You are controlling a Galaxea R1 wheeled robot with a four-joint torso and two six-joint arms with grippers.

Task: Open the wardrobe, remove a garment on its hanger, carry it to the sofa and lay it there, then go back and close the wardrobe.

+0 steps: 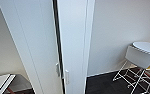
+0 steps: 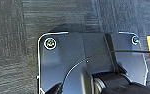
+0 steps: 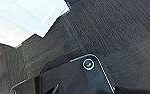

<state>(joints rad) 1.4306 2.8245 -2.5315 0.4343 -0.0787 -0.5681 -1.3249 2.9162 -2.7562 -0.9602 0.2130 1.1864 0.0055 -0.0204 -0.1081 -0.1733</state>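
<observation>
**Wardrobe shut in front of you, handles low in the frame**

The wardrobe (image 1: 66, 37) stands right ahead of you in the head view, tall and white, with both doors closed or very nearly so: a dark seam runs between them from top to bottom. The two small white handles sit either side of that seam, the left handle (image 1: 57, 69) a little higher in the picture than the right handle (image 1: 67, 76).

Expect the doors to be stiff, flat panels that swing lightly on their hinges but give you nothing to hold except those handles. The painted faces look smooth and probably slippery, so take a handle itself, pinching across its narrow vertical bar, and pull outward along the door's arc, not straight back.

As for either claw, you cannot tell how far open it is or whether it holds anything. Both wrist views look down at dark carpet (image 3: 121, 30), so judge both arms as hanging low, away from the doors.

A white chair (image 1: 138, 62) and a round worktop (image 1: 147, 47) stand off to the right, well apart from the wardrobe.
</observation>
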